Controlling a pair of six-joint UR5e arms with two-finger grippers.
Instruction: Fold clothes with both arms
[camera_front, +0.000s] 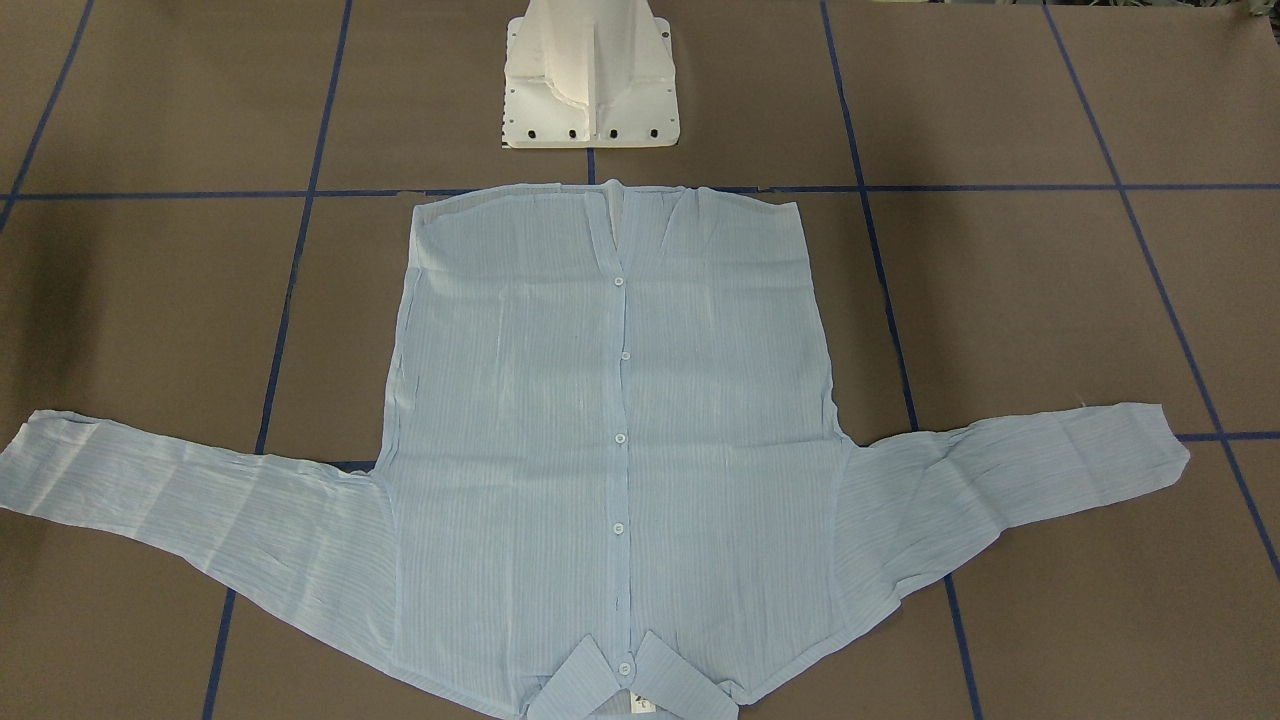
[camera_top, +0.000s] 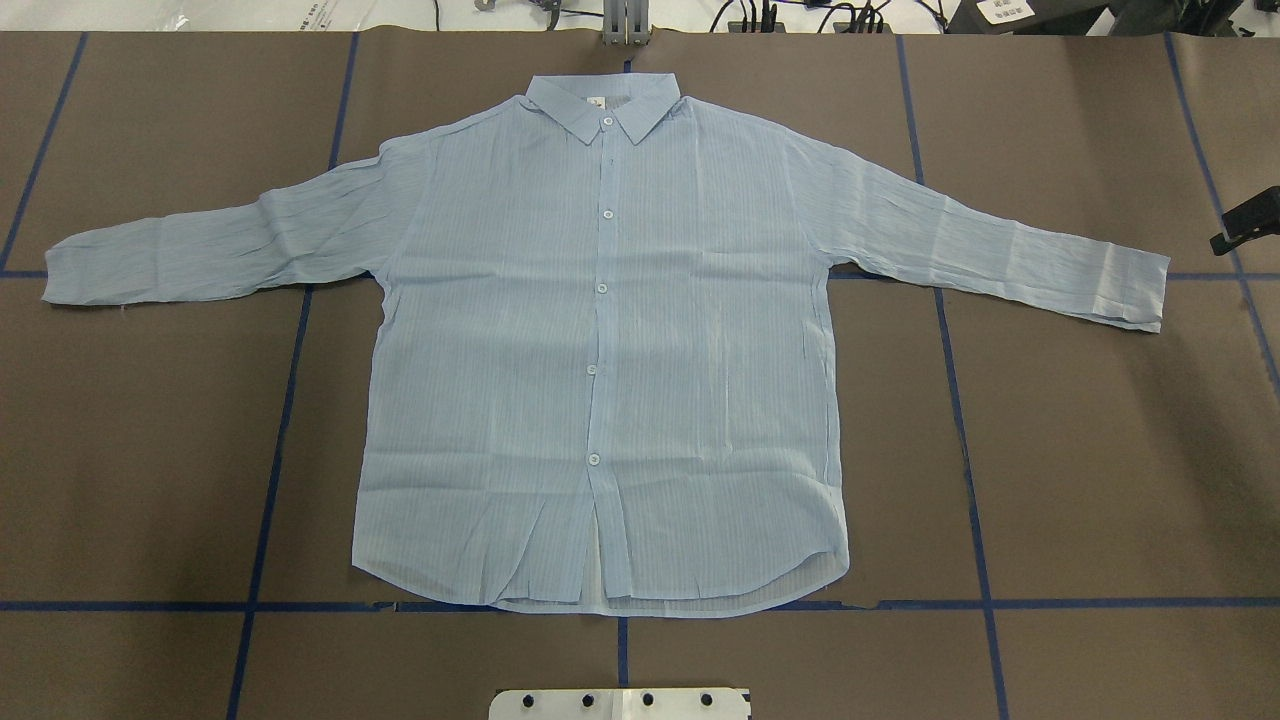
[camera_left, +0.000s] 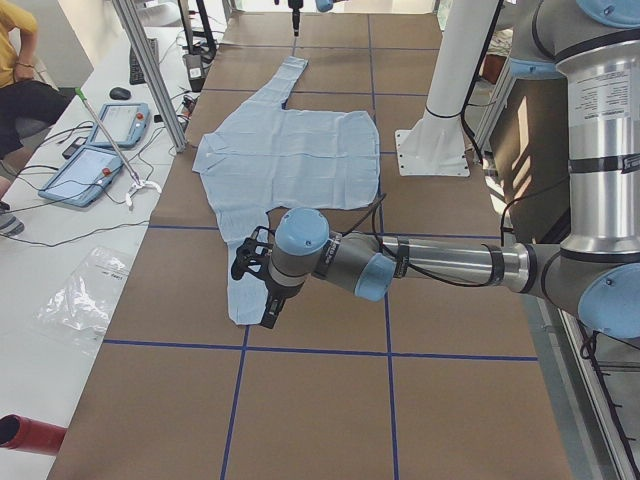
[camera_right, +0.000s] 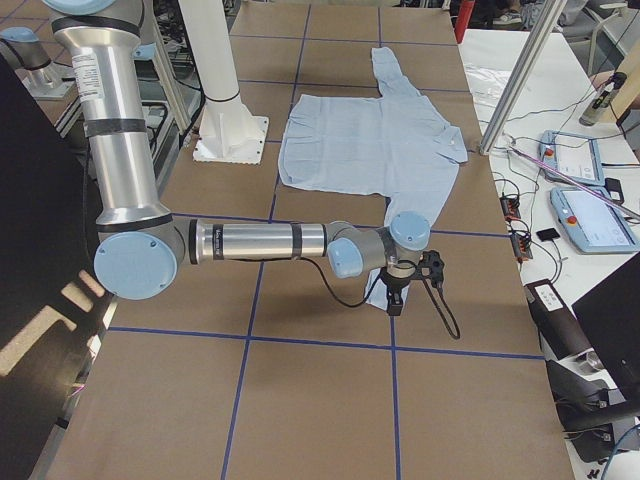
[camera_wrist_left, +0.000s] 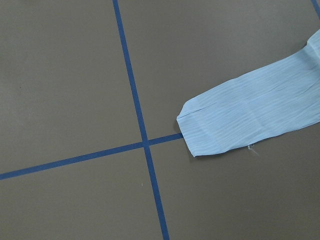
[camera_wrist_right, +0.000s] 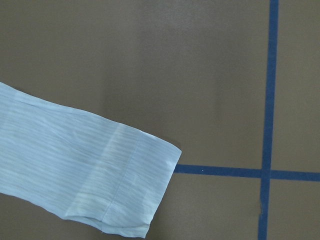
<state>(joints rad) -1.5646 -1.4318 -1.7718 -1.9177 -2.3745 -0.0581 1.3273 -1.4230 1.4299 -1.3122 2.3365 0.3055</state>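
Note:
The light-blue striped shirt (camera_top: 600, 330) lies flat and buttoned on the brown table, collar towards the far edge and both sleeves spread wide. In the exterior left view my left gripper (camera_left: 269, 308) hangs over the near sleeve's cuff (camera_left: 245, 300); it is open. In the exterior right view my right gripper (camera_right: 394, 303) hovers at the other sleeve's cuff (camera_right: 378, 292), also open. Only a black piece of the right gripper (camera_top: 1245, 220) shows at the overhead view's right edge. Each wrist view shows a cuff (camera_wrist_left: 220, 130) (camera_wrist_right: 125, 195) and no fingers.
The white pedestal base (camera_front: 590, 80) stands just behind the shirt's hem. Blue tape lines (camera_top: 290, 400) grid the table. Along the operators' side are aluminium posts (camera_left: 150, 70), tablets (camera_left: 95, 170), cables and a seated person (camera_left: 25, 80).

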